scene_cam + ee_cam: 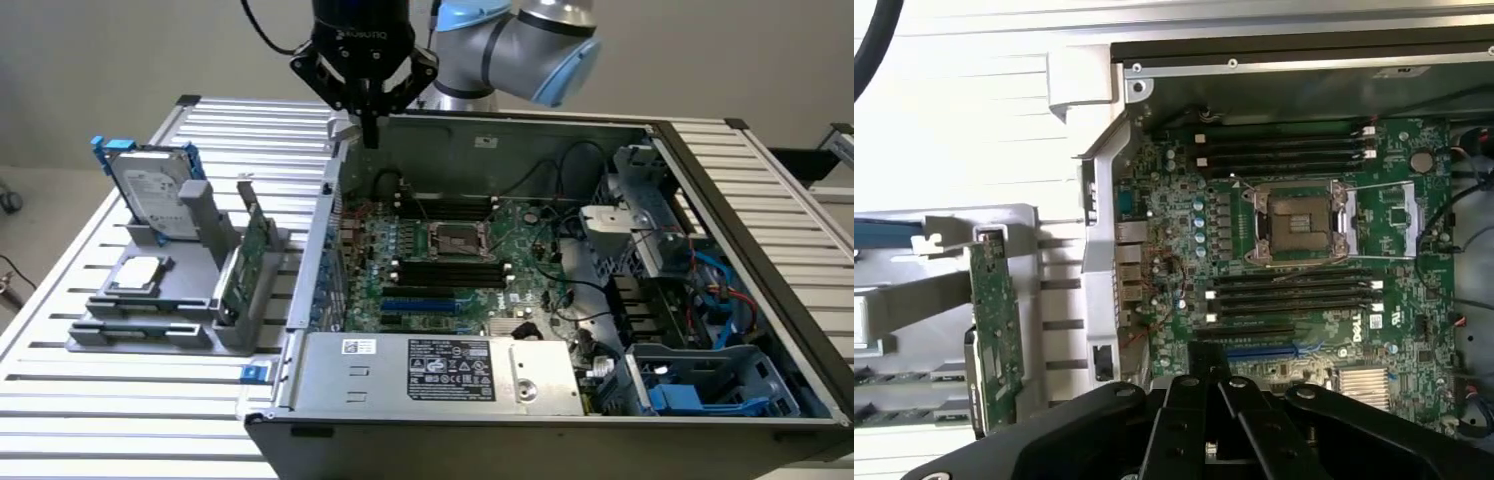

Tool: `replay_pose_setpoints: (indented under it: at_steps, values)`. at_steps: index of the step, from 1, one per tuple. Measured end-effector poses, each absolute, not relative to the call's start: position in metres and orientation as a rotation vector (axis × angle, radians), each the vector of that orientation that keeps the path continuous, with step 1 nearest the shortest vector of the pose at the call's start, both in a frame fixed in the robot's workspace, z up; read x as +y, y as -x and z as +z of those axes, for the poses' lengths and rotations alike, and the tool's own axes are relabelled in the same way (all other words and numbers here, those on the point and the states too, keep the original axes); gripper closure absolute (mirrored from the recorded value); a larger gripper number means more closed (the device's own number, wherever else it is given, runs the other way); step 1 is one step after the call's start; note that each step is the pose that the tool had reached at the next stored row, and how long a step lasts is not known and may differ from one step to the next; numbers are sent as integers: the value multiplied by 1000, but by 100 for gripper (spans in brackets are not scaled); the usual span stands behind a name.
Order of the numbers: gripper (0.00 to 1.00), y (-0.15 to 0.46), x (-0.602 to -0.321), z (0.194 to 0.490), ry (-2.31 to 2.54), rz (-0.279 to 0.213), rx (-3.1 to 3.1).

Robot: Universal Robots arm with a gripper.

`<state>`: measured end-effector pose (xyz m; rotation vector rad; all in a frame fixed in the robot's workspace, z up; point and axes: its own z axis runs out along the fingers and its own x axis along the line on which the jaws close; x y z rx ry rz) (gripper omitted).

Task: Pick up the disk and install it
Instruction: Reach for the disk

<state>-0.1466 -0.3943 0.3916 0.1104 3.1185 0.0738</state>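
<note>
Exterior view, left to right: disk [151, 190] upright in grey stand [134, 335] on slatted counter [107, 420], untouched; pickup not yet done. Claw [371, 132] closed, empty, hovering over rear wall of open computer case [561, 125], well apart from disk. Install not begun, by my judgement.

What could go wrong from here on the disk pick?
1. The gripper is shut and empty at the rear corner of the case wall; a low sideways move could clip that wall.
2. The disk stands upright in the grey holder, with the green card close by; a wide approach might knock the card.
3. Loose cables by the drive bay could snag it.
</note>
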Motion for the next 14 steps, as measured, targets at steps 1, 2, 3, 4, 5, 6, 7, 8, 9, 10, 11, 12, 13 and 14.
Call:
replay_pose_setpoints:
  at_steps: [1,2,3,4,5,6,7,8,9,10,11,12,13,14]
  values:
    - [89,151,-393,391,-110,73,3119]
    - [89,155,-391,391,-110,71,3119]
    - [89,160,-390,391,-110,70,3119]
    - [89,165,-388,390,-110,68,3119]
    - [89,169,-387,390,-110,66,3120]
    - [89,174,-385,390,-111,64,3120]
    - [89,178,-384,390,-110,62,3121]
    - [89,183,-382,389,-110,61,3121]
    - [89,187,-381,389,-111,59,3121]
    - [89,192,-379,389,-110,57,3121]
    - [89,197,-378,389,-110,55,3122]
    - [89,201,-376,388,-111,53,3122]
    - [89,206,-375,388,-110,51,3123]
    - [89,210,-373,388,-110,49,3123]
